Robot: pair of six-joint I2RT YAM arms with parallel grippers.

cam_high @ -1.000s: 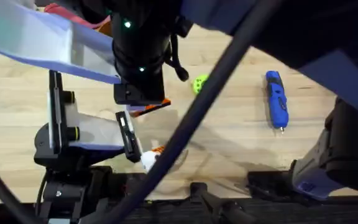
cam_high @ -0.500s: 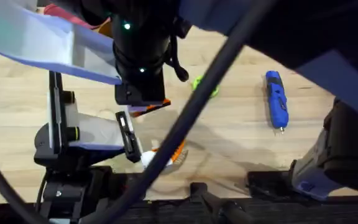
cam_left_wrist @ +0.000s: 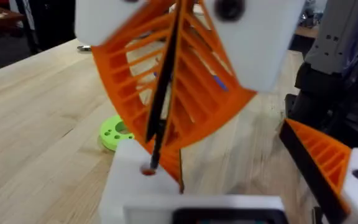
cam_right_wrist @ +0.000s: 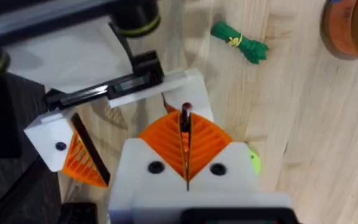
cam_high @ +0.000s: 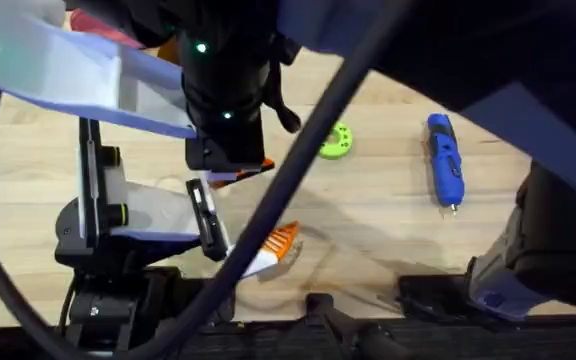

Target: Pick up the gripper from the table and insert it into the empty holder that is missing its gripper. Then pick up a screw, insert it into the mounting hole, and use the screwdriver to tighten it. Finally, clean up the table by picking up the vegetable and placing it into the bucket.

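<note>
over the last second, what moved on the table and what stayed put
The big dark cable under the camera swung left, uncovering the lime-green disc and an orange ribbed pad near the table's front edge. The blue screwdriver stayed as it was.

Screwdriver (cam_high: 445, 160): blue, pen-shaped, thin metal tip; lies flat on tabletop, upper right of overhead frame, tip toward bottom edge, well apart from other things.

Vegetable (cam_right_wrist: 240, 42): dark-green leafy bunch, yellow tie at middle; lies flat on wood.

Bucket (cam_right_wrist: 350, 28): orange-brown round cup, tan rim; partly cut by frame edge, near vegetable but apart.

Left gripper finger: white angular mount, orange ribbed wedge joined; lower centre of overhead frame, above tabletop.
</note>
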